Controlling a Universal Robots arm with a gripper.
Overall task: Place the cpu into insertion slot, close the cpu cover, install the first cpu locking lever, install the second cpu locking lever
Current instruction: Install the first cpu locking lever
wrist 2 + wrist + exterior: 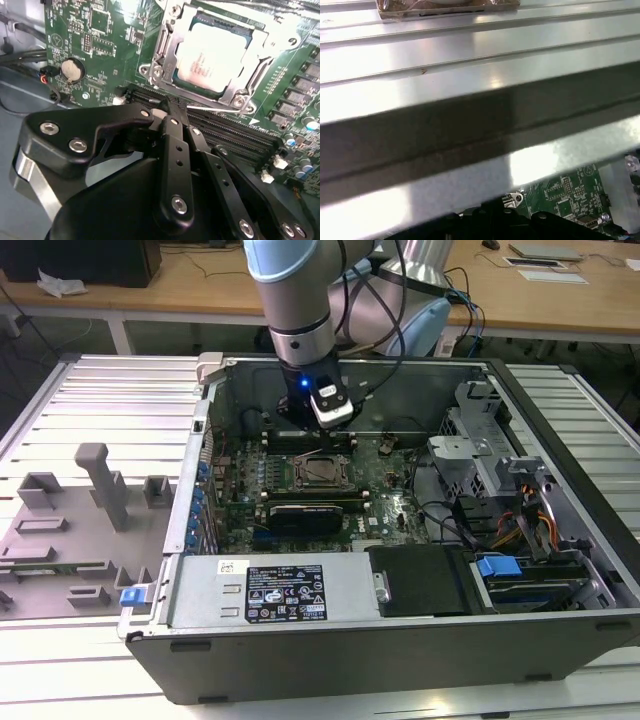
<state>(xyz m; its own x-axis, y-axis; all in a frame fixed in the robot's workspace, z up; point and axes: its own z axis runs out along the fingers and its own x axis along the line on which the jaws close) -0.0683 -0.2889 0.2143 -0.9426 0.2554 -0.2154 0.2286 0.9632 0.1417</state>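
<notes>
Judging from the second wrist view, the early part of this job looks finished: the cpu (212, 55) sits flat in the insertion slot (176, 81), its pale metal top showing through the window of the cpu cover (161, 47). The cover lies down around the chip, not tilted up on its hinge. In the exterior view I hang inside the open computer case (400, 640), low over the motherboard (100, 45) and just beside the socket. My gripper (168, 107) has its fingers drawn together with no gap I can make out at the tips. The tips sit at the socket's near edge, between the cover frame and the long black memory slots (235, 132). A thin bright locking lever (220, 108) runs from right beside my fingertips along that edge of the socket. I seem to be touching or pressing its end, but I cannot tell whether anything is pinched between the fingers. So I take the work in hand to be the levers. I cannot see whether this lever is hooked under its catch. The second lever, on the far side of the cover, I cannot pick out from the frame's own shine, so both lever steps count as unconfirmed.
</notes>
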